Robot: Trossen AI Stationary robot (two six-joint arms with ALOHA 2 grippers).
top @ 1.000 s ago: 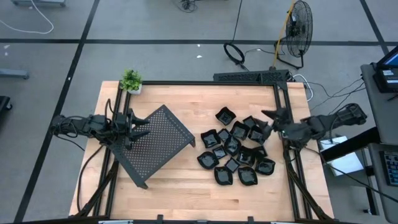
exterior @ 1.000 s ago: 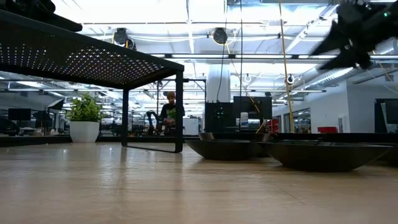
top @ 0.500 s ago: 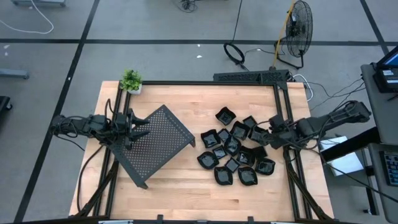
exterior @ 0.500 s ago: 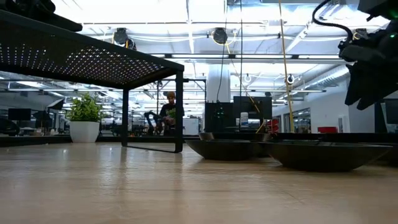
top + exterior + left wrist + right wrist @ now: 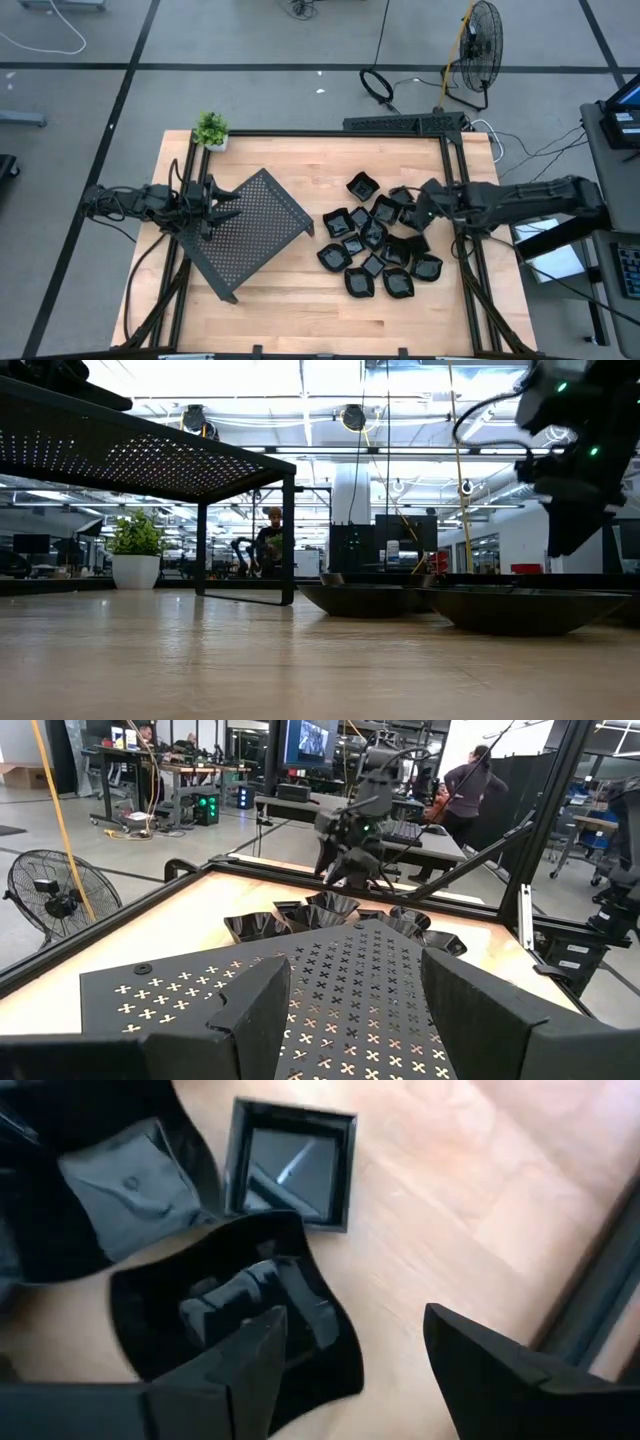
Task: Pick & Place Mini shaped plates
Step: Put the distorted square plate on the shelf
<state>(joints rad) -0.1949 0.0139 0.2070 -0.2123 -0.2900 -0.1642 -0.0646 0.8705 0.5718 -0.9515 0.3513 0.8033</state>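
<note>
With jaws spread and empty, the right gripper point(image 5: 345, 1355) is lowered over a wavy-edged plate point(image 5: 240, 1315) near the worktop's right edge — crowded neighbours may be knocked.

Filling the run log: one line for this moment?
right hand: open, over mini shaped plates | left hand: open, at perforated tray
</note>
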